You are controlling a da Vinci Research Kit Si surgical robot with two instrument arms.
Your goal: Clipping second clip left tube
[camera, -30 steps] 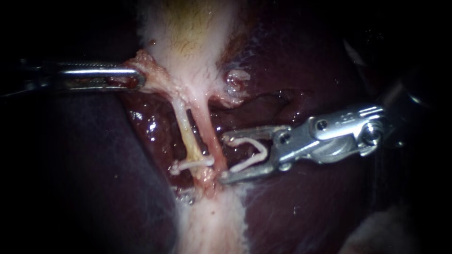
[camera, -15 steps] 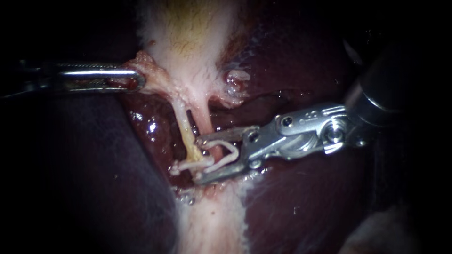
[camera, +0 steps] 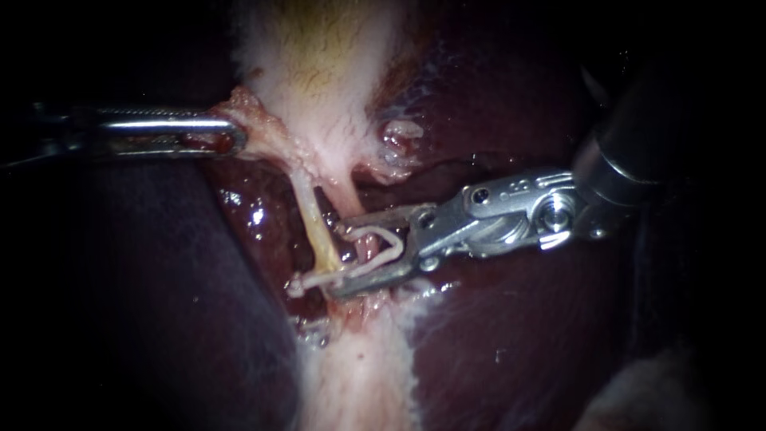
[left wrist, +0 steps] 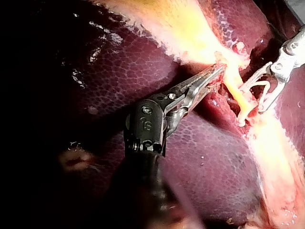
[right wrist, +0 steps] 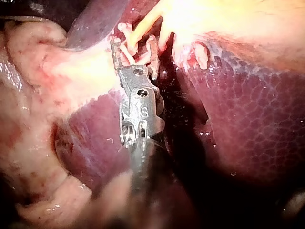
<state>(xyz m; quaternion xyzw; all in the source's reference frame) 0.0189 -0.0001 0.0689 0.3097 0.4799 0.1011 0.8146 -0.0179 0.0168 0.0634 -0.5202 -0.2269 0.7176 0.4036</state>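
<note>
The yellow left tube (camera: 316, 227) and the pink right tube (camera: 349, 209) run down from the gallbladder (camera: 319, 72). A white clip (camera: 307, 282) lies across the left tube's lower end. My right instrument (camera: 338, 258) comes in from the right, its jaws standing apart and holding a second white clip (camera: 383, 249). They pass in front of the right tube, and their tips reach the left tube just above the first clip. My left instrument (camera: 227, 134) is shut on a flap of tissue (camera: 247, 112) at the gallbladder's neck and holds it to the left. The left wrist view shows the same grip (left wrist: 215, 72).
Dark red liver (camera: 519, 343) lies on both sides of the pale band of tissue (camera: 359, 375) below the tubes. A wet raw pocket (camera: 255, 215) sits left of the tubes. The right instrument's jaws (right wrist: 134, 47) touch the tubes in its own view.
My right instrument has moved left with its clip, from beside the right tube to in front of it, tips now at the left tube. The left instrument has held still.
</note>
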